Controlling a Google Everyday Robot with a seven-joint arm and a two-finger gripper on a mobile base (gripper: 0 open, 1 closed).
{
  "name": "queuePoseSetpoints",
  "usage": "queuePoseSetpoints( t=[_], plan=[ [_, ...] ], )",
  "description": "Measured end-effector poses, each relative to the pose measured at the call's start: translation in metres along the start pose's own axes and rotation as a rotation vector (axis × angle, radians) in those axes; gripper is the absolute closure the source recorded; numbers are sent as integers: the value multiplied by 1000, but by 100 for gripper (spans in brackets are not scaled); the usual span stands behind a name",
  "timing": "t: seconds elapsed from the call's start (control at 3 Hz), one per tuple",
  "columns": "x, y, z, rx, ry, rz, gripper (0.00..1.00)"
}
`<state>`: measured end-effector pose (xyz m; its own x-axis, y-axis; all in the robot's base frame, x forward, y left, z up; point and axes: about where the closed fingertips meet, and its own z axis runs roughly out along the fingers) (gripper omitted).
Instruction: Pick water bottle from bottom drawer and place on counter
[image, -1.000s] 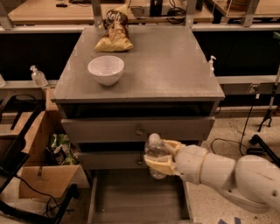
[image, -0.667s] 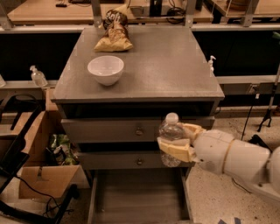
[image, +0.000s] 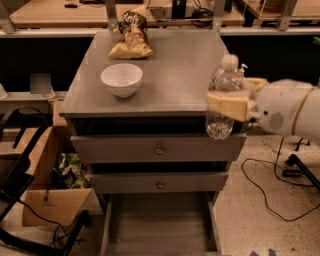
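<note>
camera view
water bottle (image: 223, 80): upright, held aloft, well right of the white bowl (image: 121, 79), at the worktop (image: 175, 75) front corner.
claw (image: 227, 106): pinching the bottle's midsection, right of the bowl.
handling: likely light, thin-walled, slick, easily crushed.
best hold: ribbed middle, gentle squeeze.
bottom drawer (image: 160, 220): open, below the bowl.

- Clear, glossy plastic, ribbed, with a white cap: the water bottle (image: 224, 80).
- Matt cream jaws and a smooth white shell behind: the gripper (image: 226, 106), at the front right corner of the worktop (image: 175, 75), clasped round the water bottle.
- Matt grey, faintly scuffed: the worktop.
- Glossy white: the bowl (image: 121, 79).
- Crinkled and shiny: the snack bag (image: 131, 39).
- Matt grey: the bottom drawer (image: 160, 225).
</note>
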<state>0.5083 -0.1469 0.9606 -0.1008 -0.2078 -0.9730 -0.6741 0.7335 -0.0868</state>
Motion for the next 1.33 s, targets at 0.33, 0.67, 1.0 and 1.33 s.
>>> queuePoseSetpoints(
  t=[0.33,0.67,1.0,1.33],
  plan=[
    [-39,-49,20,15,-25,5,100],
    [-70,-47,46,-22,-56,-16,100],
    [-71,-47,50,-22,-53,-23,100],
    [-79,-72,67,-32,-60,-14,100]
  ],
)
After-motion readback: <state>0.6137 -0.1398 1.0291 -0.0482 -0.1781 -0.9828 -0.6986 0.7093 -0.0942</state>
